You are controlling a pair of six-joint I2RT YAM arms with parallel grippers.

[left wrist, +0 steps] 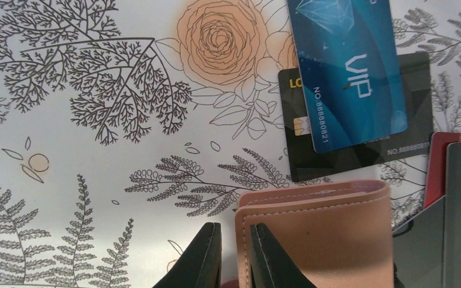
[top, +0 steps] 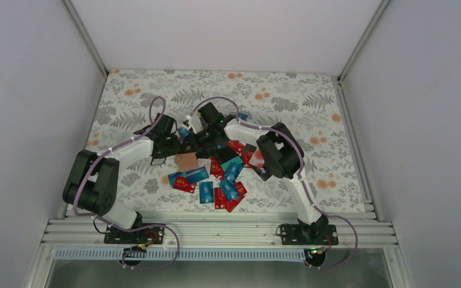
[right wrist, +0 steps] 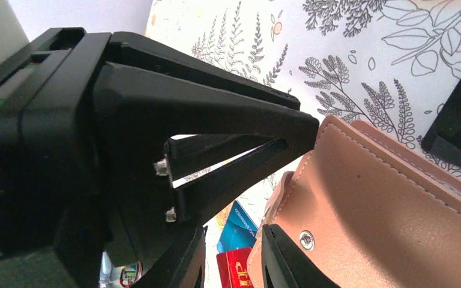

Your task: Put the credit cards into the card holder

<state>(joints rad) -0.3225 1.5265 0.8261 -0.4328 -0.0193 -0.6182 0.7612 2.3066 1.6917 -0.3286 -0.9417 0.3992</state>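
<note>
1. Step in hand, prob.: opening the card holder, held between both arms just left of the credit cards heap.
2. Left gripper: jaws pinched on holder's stitched edge.
3. Right gripper: jaws narrowly apart astride snap flap; grip can't tell.
4. Next: spread flaps, free one arm for a card.
5. In the way: cards lay flat and overlapped, e.g. blue VIP card over black card.

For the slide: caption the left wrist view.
Left gripper pinches the card holder by its edge; blue card overlaps black card.
</note>
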